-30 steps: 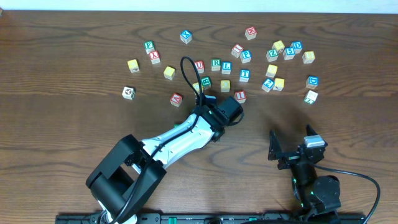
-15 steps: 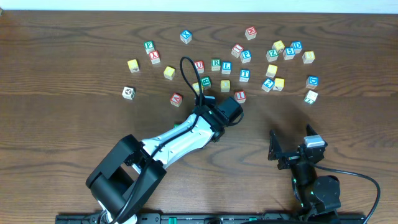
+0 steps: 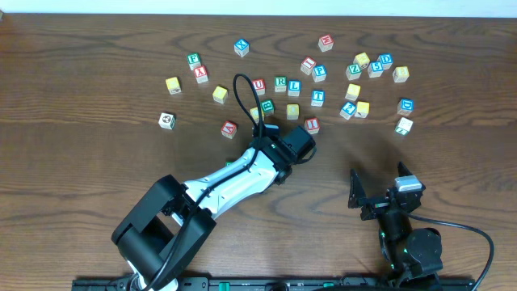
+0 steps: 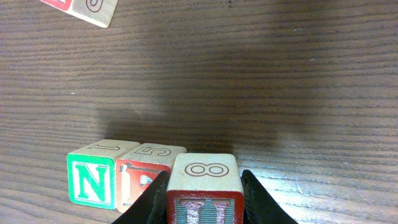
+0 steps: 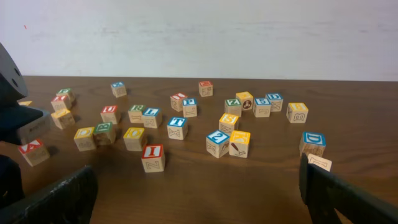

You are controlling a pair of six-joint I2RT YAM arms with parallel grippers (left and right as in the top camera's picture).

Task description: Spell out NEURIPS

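Wide across my remote feed runs a dark wooden table (image 3: 81, 162), stray lettered cubes scattered over its far half. A blue X (image 3: 241, 47) stands alone toward the far edge. A blue L (image 3: 294, 87) sits near a blue T (image 3: 317, 97). A blue Z (image 3: 348, 110) lies just beside a yellow cube (image 3: 362, 108), and a red A (image 3: 229, 128) rests closer to the front. Behind the table I see a pale wall (image 5: 199, 31).
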